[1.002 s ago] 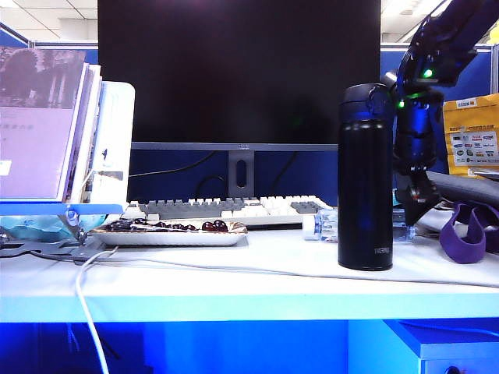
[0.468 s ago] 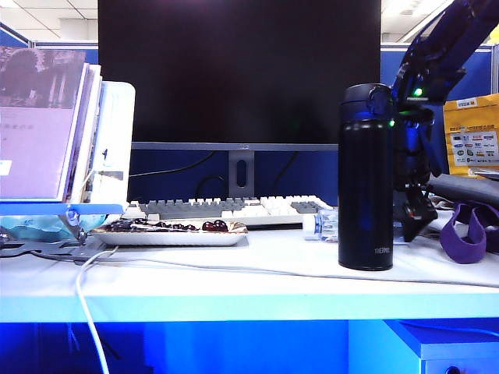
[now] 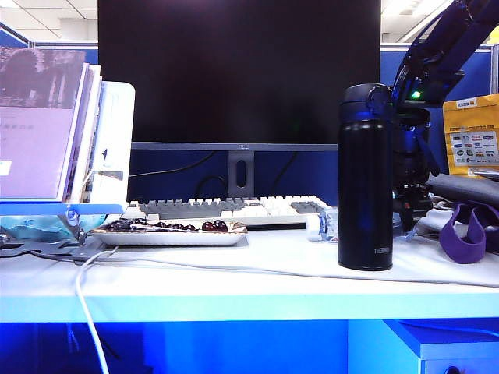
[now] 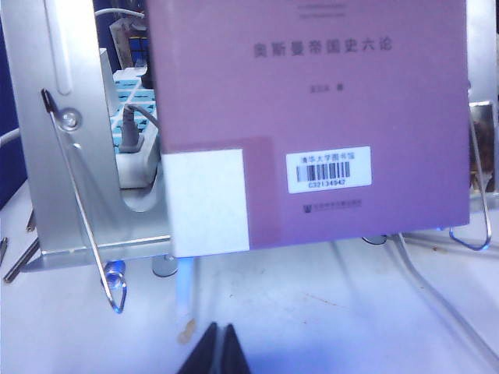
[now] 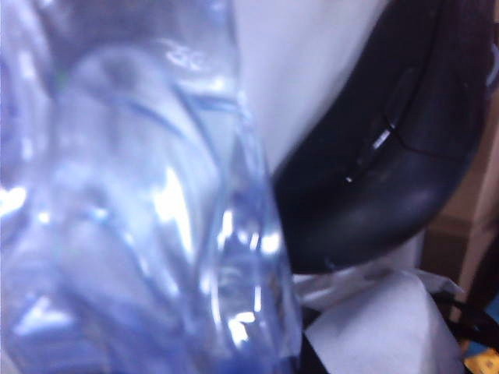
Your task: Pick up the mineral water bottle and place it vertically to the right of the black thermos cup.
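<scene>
Exterior view: mineral water bottle [image 3: 321,226] lies behind black thermos cup [image 3: 366,178], at its 9 o'clock; right hand [image 3: 411,209] at 3 — grip unclear, could slip. Left hand [image 4: 216,352] narrow, idle.

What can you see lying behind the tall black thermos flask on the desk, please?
Behind the tall black thermos flask, a clear plastic water bottle lies on its side, only its two ends showing. The right gripper reaches down there; its jaws and any grip are covered.

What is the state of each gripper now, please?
Left gripper: shut, empty, in front of the book.
Right gripper: down behind the thermos, at the bottle; jaws hidden, cannot be told.
</scene>
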Controlling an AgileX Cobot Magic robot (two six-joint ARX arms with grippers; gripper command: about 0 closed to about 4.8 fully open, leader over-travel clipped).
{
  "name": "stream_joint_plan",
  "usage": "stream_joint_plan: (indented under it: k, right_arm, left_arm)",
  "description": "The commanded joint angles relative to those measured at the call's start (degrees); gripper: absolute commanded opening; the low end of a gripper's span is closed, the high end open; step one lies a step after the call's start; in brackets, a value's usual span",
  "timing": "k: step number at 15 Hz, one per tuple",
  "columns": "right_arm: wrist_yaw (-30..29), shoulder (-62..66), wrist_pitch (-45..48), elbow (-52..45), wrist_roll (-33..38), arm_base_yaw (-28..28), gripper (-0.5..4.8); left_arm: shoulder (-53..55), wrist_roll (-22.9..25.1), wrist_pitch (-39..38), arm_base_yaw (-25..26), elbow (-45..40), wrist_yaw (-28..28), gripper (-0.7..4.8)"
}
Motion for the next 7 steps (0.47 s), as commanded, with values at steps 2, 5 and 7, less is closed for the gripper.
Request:
stream_joint_plan:
  k: [2, 5, 7]
  right_arm:
    - [1.7, -0.4, 5.4, 0.4, 5.0, 0.2, 1.47]
    - [1.6, -0.5, 6.8, 1.8, 8.3, 0.1, 1.47]
    - [1.4, -0.5, 7.0, 4.4, 11.5, 0.1, 1.47]
  left_arm:
    - [-0.2, 0.0, -0.7, 0.1, 0.0, 0.2, -0.03]
    - [-0.2, 0.0, -0.7, 0.1, 0.0, 0.2, -0.03]
    - [-0.2, 0.0, -0.7, 0.1, 0.0, 0.2, -0.03]
